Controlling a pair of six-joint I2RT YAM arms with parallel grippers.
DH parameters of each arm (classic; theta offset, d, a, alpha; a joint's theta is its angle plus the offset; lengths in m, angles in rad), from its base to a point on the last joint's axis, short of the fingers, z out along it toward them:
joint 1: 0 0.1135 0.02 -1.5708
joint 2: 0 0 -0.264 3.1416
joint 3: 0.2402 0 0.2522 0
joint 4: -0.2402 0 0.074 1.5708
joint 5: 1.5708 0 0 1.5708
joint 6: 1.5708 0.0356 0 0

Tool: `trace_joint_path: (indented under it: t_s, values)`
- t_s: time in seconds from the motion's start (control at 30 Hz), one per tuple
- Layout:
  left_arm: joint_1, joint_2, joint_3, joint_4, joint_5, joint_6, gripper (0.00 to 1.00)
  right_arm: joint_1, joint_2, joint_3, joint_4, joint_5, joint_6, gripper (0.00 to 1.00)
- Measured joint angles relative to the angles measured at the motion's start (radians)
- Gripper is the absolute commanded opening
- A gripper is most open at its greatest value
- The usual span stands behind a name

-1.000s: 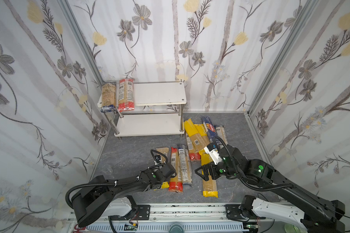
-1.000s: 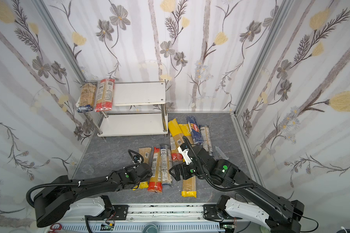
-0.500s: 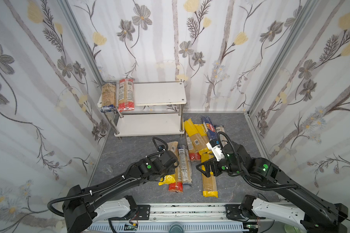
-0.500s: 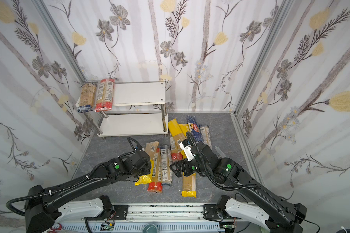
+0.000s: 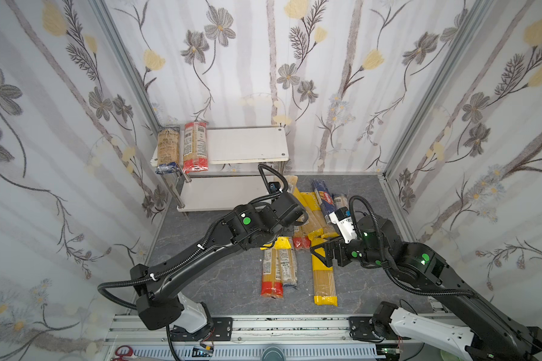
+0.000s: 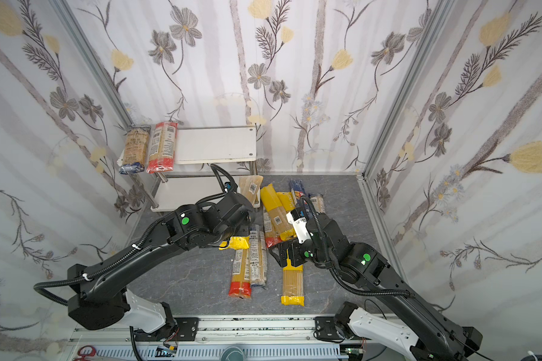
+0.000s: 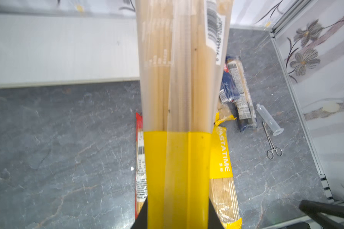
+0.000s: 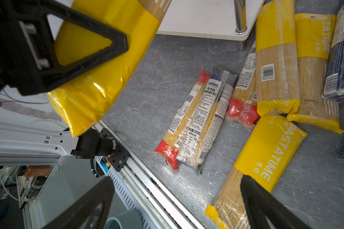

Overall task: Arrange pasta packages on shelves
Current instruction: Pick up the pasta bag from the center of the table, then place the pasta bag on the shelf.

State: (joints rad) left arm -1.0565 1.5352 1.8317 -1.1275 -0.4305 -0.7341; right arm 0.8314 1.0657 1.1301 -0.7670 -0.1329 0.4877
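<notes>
Working outward from the front rail (image 5: pixel 279 325), you find the right gripper (image 8: pixel 176 178) hanging empty with its fingers spread wide above a yellow-ended packet (image 8: pixel 266 154) that lies on the grey floor (image 5: pixel 216 275). Just beside it, a red-ended packet (image 5: pixel 272 275) and a blue-ended packet (image 5: pixel 288 268) lie touching, side by side. Farther in, the left gripper (image 7: pixel 177 220) is clamped across the yellow end of the held packet (image 7: pixel 177 79), which is clear of the floor and points its far end toward the shelves (image 5: pixel 219 190). Treat this packet as light, stiff along its length, brittle inside and slick in its film. Held at one end, it is likely to sag or swivel, so move it slowly. For the next pick, take hold across the narrow width near the middle. More loose packets (image 5: pixel 315 203) lie piled just beside the shelves. At the back, two packets (image 5: pixel 195 147) rest on the left end of the top board (image 5: pixel 248 143).
</notes>
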Motion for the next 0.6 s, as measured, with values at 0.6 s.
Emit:
trace_joint_path:
  t_s: [0.6]
  values:
    - [0.294,0.409,0.863,-0.143,-0.191,0.393,0.0,-0.138,0.157,0.22,0.0,0.009,-0.089,1.0]
